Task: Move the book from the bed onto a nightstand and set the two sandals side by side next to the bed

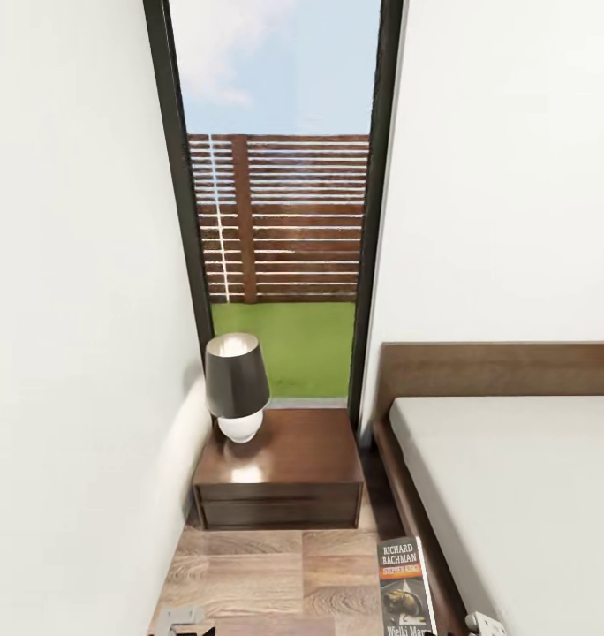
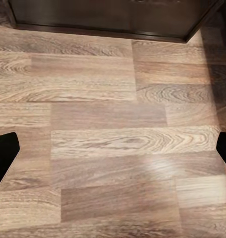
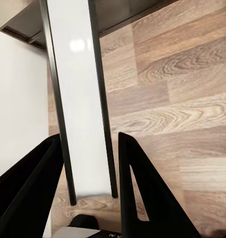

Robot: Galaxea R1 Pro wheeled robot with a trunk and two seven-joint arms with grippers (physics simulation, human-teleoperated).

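Head view: a tall dark-framed window [image 1: 280, 221] between white walls shows sky, a brown slatted fence and grass. Below it stands the nightstand [image 1: 280, 481], its glossy top carrying a lamp [image 1: 237, 385] with a dark shade and white base at its left rear corner. The bed [image 1: 514, 495], with pale mattress and brown headboard, lies just right of the nightstand, a narrow strip of plank floor [image 1: 249, 574] between them. The book [image 1: 404, 587] is held upright over the floor beside the bed frame, cover facing the camera, short of the nightstand.

Right wrist view: the right gripper [image 3: 88, 163] grasps the book [image 3: 78, 99], seen edge-on, its jaws closed on either side of the book.

Left wrist view: the left gripper [image 2: 113, 148] hangs over bare floor near the nightstand's base [image 2: 108, 17], jaws spread wide, holding nothing.
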